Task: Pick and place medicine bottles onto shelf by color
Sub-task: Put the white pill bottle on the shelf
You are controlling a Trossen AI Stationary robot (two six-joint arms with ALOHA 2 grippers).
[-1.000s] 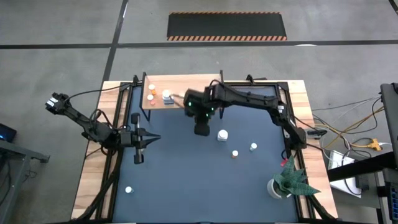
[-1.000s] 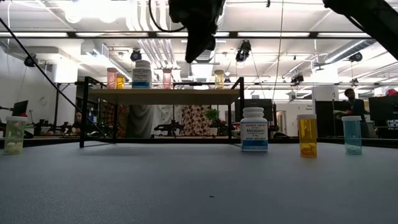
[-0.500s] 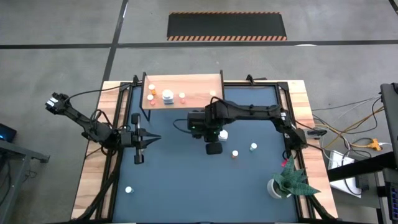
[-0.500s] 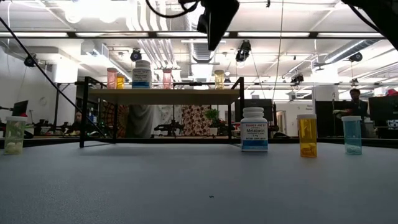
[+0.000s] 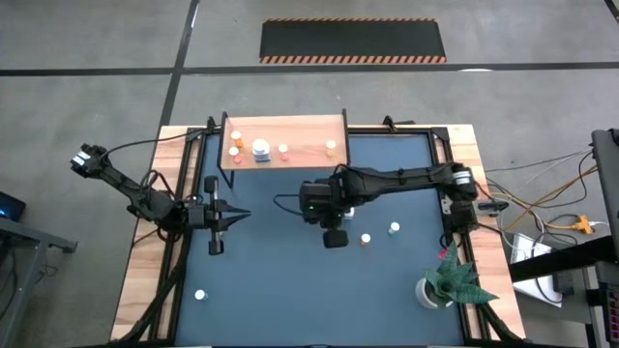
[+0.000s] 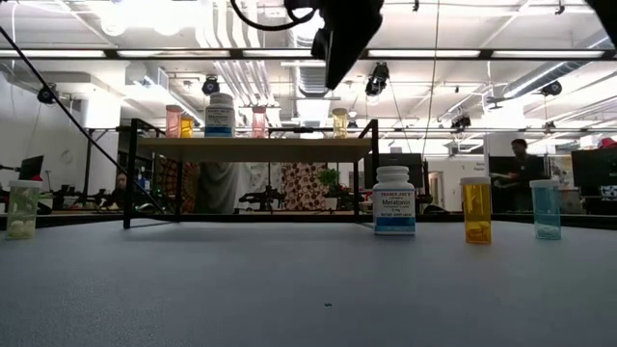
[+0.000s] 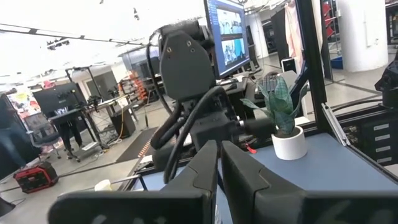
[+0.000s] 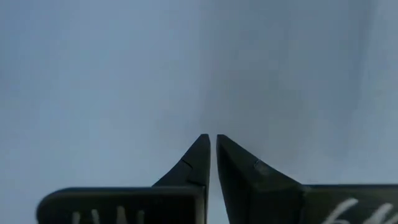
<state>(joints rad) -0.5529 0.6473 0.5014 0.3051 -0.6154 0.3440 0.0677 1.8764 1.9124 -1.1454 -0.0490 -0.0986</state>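
The shelf [image 5: 290, 147], a light wooden board on black legs [image 6: 251, 149], stands at the far edge. Several medicine bottles stand on it, among them a large white one [image 6: 219, 114] and a yellowish one [image 6: 339, 121]. On the dark mat stand a white bottle [image 6: 393, 200], an orange one [image 6: 475, 209] and a bluish one [image 6: 546, 209]. One more stands near the left [image 6: 22, 209]. My right gripper [image 5: 334, 239] hangs shut and empty above the mat's middle, pointing steeply down [image 8: 210, 140]. At the left, my left gripper [image 5: 235, 215] waits, shut and empty [image 7: 217, 152].
A white pot with a green plant [image 5: 447, 280] stands at the near right corner. A wooden border [image 5: 145, 280] frames the mat. The orange bottle [image 5: 366, 239] and the bluish one [image 5: 394, 228] stand just right of my right gripper. A small bottle [image 5: 200, 295] stands alone near left.
My right gripper has drawn back from the shelf's front toward the table's near edge and a little to the right, uncovering the shelf's right end. The bottles have kept their places.
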